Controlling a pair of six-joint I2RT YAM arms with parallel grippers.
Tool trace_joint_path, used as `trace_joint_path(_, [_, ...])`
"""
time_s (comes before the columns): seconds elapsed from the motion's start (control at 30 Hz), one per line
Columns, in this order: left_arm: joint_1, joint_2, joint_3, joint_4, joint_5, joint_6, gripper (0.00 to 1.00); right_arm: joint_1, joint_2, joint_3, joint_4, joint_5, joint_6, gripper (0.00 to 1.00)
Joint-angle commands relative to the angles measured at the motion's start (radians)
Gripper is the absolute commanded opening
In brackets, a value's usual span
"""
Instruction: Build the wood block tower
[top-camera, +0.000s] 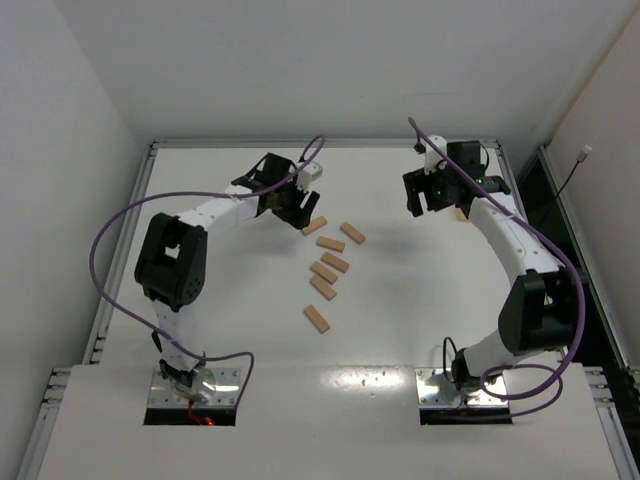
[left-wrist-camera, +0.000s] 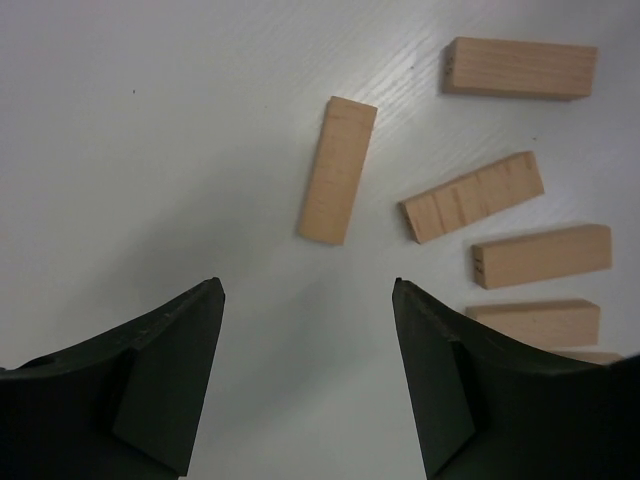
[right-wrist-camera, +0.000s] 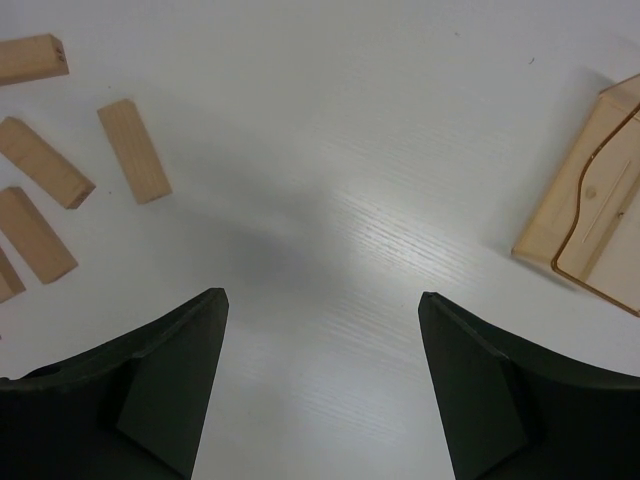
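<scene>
Seven wood blocks (top-camera: 323, 271) were seen lying flat and singly in a loose cluster on the white table (top-camera: 400, 330); the left gripper (top-camera: 296, 214) was held just beside the farthest block; the right gripper (top-camera: 427, 203) was positioned well apart, to their right.

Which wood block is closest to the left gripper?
The lone block straight ahead of the left gripper; the other blocks sit farther, grouped to one side.

top: high, rear, looking down | wrists: close, facing table (top-camera: 400, 300) | shared: wood blocks (top-camera: 335, 262)
</scene>
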Motion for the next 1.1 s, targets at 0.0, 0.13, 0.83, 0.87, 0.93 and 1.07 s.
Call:
trace_joint_path(0.0, [0.001, 0.056, 0.096, -0.019, -0.037, 0.006, 0.65, 0.005, -0.043, -0.001, 0.032, -0.016, 0.026, 0.74])
trace_joint_path(0.13, [-0.018, 0.16, 0.189, -0.035, -0.034, 0.017, 0.65, 0.005, -0.034, -0.001, 0.023, -0.016, 0.026, 0.74])
trace_joint_path(0.83, [-0.071, 0.329, 0.268, -0.033, -0.088, 0.046, 0.65, -0.006, 0.036, 0.053, 0.005, -0.065, 0.037, 0.72])
trace_joint_path(0.87, [-0.071, 0.341, 0.277, -0.033, -0.097, 0.046, 0.64, -0.006, 0.036, 0.053, 0.005, -0.065, 0.037, 0.71])
trace_joint_path(0.93, [-0.071, 0.355, 0.286, -0.033, -0.097, 0.055, 0.57, -0.006, 0.036, 0.053, 0.005, -0.065, 0.037, 0.71])
trace_joint_path(1.07, [-0.08, 0.389, 0.297, -0.042, -0.097, 0.056, 0.4, -0.006, 0.046, 0.053, -0.004, -0.065, 0.037, 0.7])
